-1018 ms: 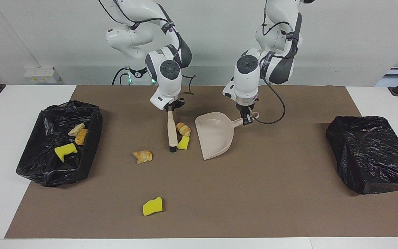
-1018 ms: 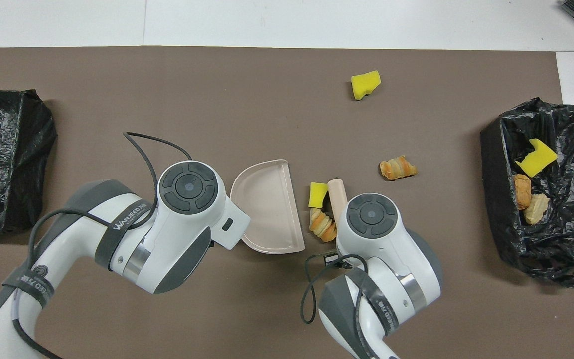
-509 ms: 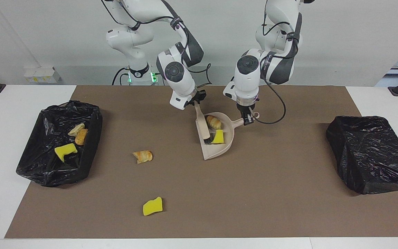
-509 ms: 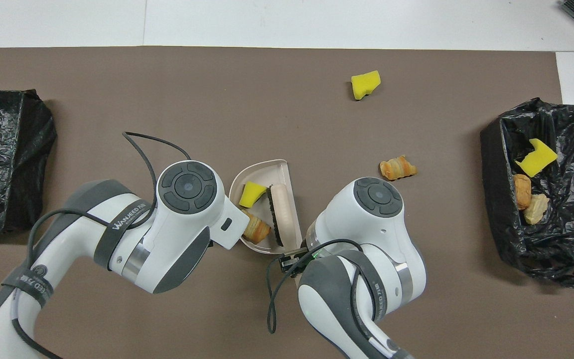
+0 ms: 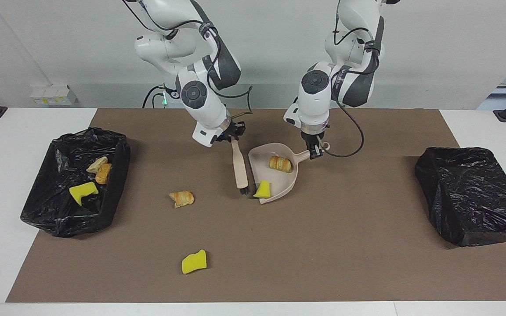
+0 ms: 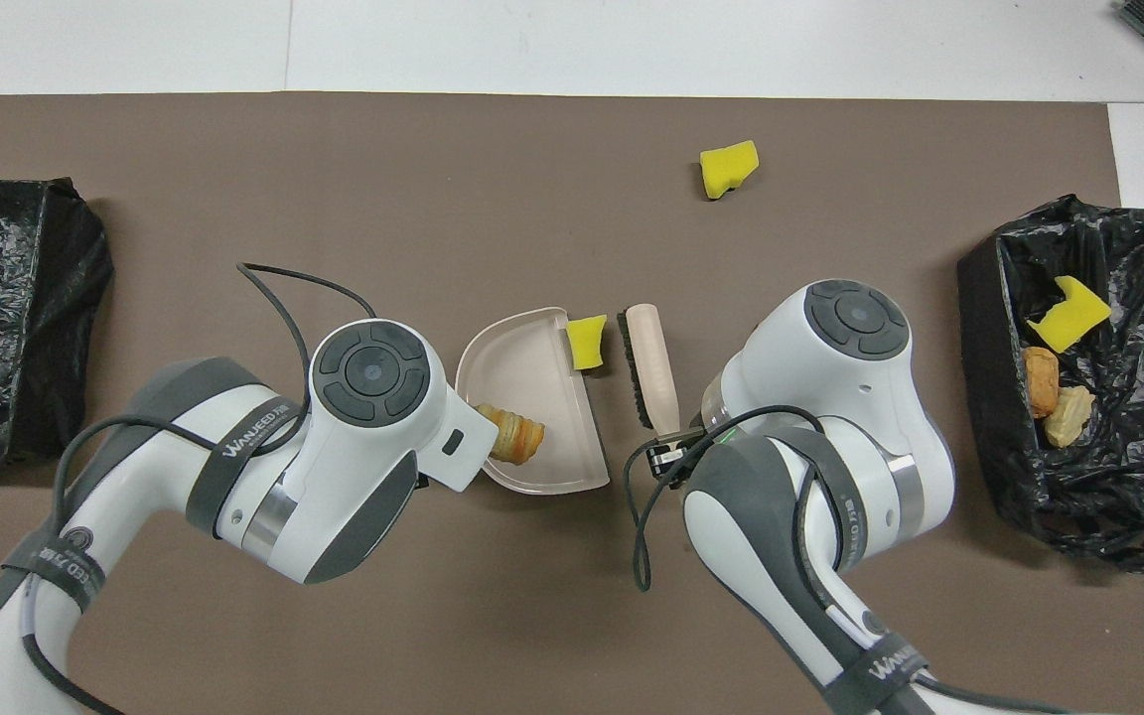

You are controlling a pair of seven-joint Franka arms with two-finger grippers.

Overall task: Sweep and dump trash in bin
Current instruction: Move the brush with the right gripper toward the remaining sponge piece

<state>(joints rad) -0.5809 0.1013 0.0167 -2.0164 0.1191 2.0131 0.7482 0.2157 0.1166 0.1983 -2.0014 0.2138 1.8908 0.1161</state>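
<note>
Now, facing view: my right hand (image 5: 231,133) pinches the brush (image 5: 239,166), my left hand (image 5: 312,151) pinches the dustpan (image 5: 279,177) handle; a croissant (image 5: 280,163) lies inside, a yellow sponge (image 5: 262,189) at its lip. Overhead: that sponge (image 6: 587,341) needs another sweep inward, I judge.

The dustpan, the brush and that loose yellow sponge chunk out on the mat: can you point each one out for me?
dustpan (image 5: 279,182), facing view, on the bare floor of its pan.
brush (image 5: 238,164), facing view, on the middle of its beige back.
yellow sponge chunk (image 5: 194,261), facing view, on the middle of its top face.
</note>
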